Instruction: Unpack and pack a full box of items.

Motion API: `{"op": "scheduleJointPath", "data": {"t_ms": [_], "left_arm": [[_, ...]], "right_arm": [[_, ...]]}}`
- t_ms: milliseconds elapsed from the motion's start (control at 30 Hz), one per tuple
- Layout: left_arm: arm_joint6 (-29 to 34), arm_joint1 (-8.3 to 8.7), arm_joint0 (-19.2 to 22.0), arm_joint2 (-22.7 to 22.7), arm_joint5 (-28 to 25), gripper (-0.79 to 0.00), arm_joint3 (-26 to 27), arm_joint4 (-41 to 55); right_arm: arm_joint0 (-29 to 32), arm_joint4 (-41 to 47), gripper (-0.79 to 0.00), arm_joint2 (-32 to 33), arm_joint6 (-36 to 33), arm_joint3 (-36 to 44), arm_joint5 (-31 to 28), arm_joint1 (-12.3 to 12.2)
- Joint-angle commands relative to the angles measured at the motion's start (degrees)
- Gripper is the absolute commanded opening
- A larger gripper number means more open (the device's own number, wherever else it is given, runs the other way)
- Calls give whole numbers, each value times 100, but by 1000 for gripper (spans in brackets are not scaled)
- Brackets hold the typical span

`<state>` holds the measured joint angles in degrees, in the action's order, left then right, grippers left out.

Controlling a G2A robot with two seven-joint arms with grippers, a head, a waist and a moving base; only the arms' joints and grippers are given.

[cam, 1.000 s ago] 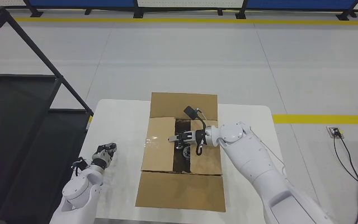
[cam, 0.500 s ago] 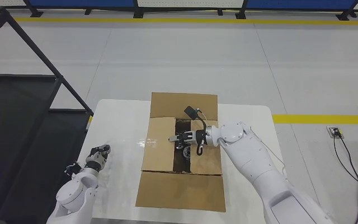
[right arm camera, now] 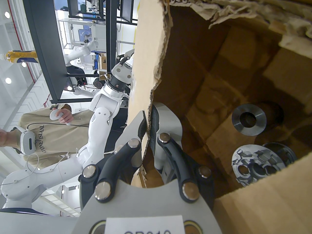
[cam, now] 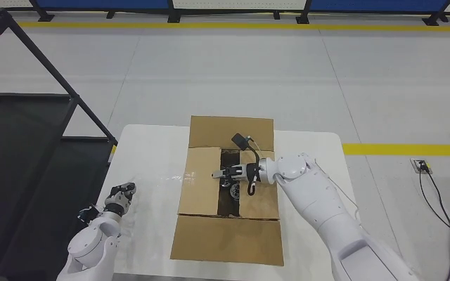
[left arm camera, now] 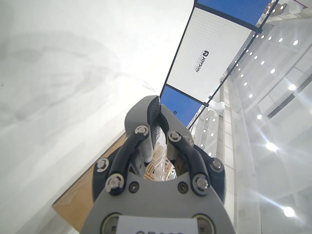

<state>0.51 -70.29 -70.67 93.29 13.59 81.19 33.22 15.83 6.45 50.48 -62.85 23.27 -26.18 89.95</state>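
1. The left gripper (cam: 121,191) hangs low over the white table (cam: 151,158), well clear of the cardboard box (cam: 225,240) to its right. Its jaws are pressed together with a strip of clear tape between them.
2. The right gripper (cam: 222,173) sits over the middle of the box, jaws pinched tight on the torn edge of the left inner flap (cam: 202,181).
3. Down inside the box lie metal parts: a toothed disc (right arm camera: 256,165) and, just beside it, a plain ring (right arm camera: 248,119).
4. At the box's far side, the far flap (cam: 230,131) is folded outward.
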Motion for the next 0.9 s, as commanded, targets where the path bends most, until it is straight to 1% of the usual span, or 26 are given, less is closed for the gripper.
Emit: {"op": "scheduleJointPath", "data": {"t_ms": [0, 33, 267, 333, 567, 600, 633, 667, 767, 867], "left_arm": [[15, -3, -11, -14, 3, -68, 30, -15], [27, -4, -18, -20, -4, -31, 43, -36], [57, -11, -70, -48, -38, -49, 146, -108], [64, -12, -76, -47, -46, -40, 155, -131], [73, -9, -180, -38, -169, -49, 299, -327], [72, -9, -211, -34, -187, -49, 342, -358], [70, -8, -243, -27, -209, -49, 394, -383], [70, -7, -278, -19, -235, -43, 448, -424], [57, -4, -378, 12, -262, -40, 594, -493], [71, -4, -450, 48, -254, -40, 690, -503]], "right_arm": [[0, -4, -785, 4, -3, -1, 0, 0], [1, -6, -785, 6, -4, 0, 0, 1], [-1, -29, -785, 14, -17, -2, 13, 3], [0, -34, -785, 18, -17, -5, 11, 4], [-29, -50, -785, 46, 40, -11, 12, 1], [-39, -53, -588, 55, 43, -7, 3, -4], [-51, -67, -265, 64, 62, -10, 12, -11], [-66, -93, 0, 70, 87, -14, 34, -19], [-95, -149, 0, 119, 182, 11, 37, -60], [-111, -267, 0, 138, 157, 84, 193, -110]]}}
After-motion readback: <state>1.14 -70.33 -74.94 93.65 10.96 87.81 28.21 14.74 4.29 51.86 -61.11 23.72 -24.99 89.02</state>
